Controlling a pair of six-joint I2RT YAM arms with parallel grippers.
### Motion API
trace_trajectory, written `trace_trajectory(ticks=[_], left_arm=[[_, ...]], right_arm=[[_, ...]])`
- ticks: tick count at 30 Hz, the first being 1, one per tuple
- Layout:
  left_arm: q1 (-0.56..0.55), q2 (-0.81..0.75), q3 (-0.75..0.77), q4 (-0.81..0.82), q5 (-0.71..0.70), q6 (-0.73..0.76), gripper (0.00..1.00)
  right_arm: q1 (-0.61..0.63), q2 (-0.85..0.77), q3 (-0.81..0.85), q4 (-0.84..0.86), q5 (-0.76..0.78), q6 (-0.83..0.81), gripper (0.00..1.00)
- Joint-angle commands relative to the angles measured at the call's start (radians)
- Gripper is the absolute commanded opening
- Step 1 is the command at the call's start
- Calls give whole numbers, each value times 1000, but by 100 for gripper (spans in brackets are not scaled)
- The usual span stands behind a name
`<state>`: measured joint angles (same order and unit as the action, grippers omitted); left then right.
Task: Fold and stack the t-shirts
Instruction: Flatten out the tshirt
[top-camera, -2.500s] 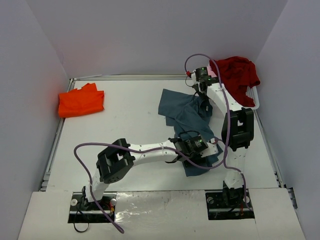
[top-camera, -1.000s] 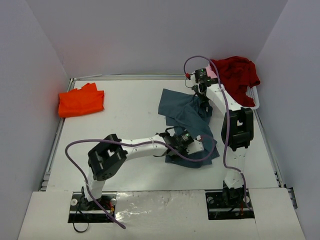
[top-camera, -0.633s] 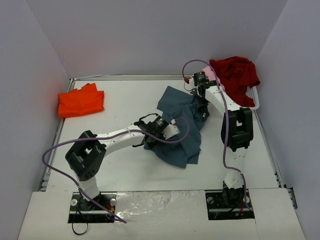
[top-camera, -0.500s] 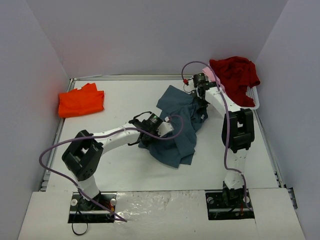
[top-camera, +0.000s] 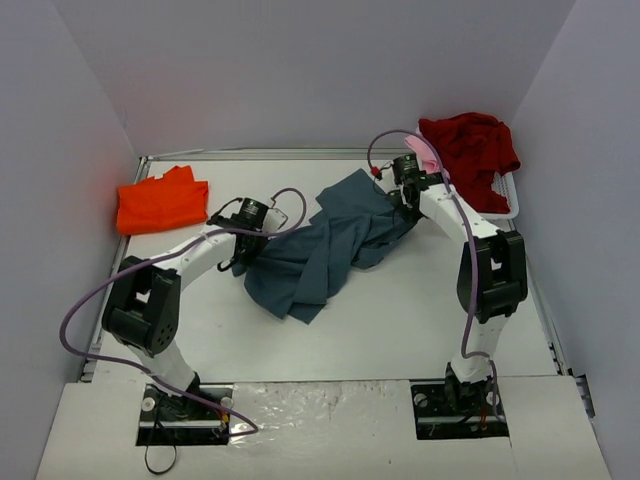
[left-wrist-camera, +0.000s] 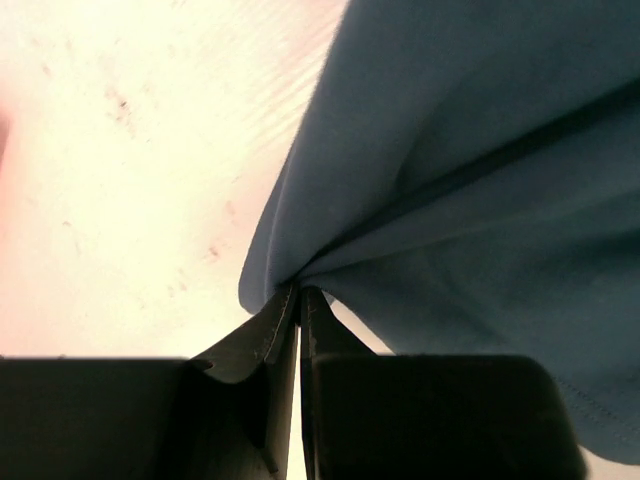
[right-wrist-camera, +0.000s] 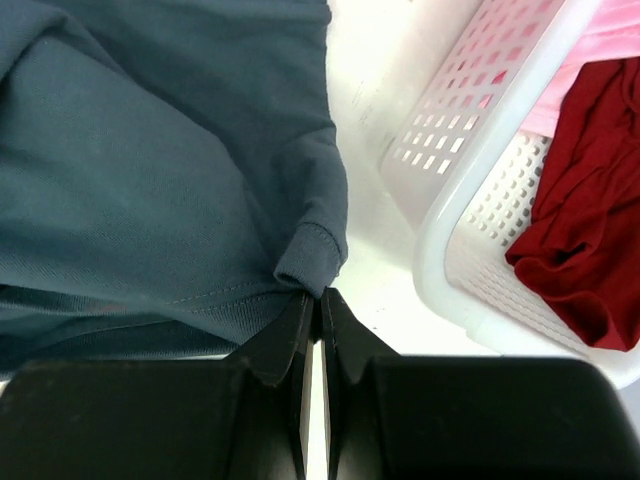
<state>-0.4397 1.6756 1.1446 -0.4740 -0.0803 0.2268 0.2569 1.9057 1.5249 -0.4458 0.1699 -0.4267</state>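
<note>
The blue-grey t-shirt (top-camera: 318, 248) lay stretched across mid-table, left gripper (left-wrist-camera: 298, 296) clamped on its left edge, right gripper (right-wrist-camera: 313, 297) clamped on what looked like a sleeve hem just beside the basket (right-wrist-camera: 452, 272); open table (top-camera: 400, 320) lay nearer

I'm seeing the blue-grey t-shirt (top-camera: 320, 255) as soft, matt knit cloth, creasing loosely, with a stitched hem. The orange t-shirt (top-camera: 160, 203), dark red t-shirt (right-wrist-camera: 580, 230) and pink t-shirt (right-wrist-camera: 600, 45) are showing the same dull cloth. The basket (right-wrist-camera: 470, 200) is reading as smooth white perforated plastic. The table (top-camera: 420, 310) is looking matt white and faintly scuffed. The left gripper (left-wrist-camera: 298, 292) and right gripper (right-wrist-camera: 313, 296) are showing smooth matt black jaws.
</note>
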Motion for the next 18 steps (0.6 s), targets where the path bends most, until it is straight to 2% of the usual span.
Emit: trace_trajectory(ticks=[1, 12, 18], left_arm=[[19, 6, 52, -37, -41, -24, 2], [88, 42, 89, -28, -209, -79, 2], [165, -13, 96, -41, -220, -83, 2]], right_arm=[[4, -85, -38, -24, -1, -21, 0], [-22, -186, -180, -16, 40, -63, 0], [-70, -198, -200, -4, 54, -84, 0]])
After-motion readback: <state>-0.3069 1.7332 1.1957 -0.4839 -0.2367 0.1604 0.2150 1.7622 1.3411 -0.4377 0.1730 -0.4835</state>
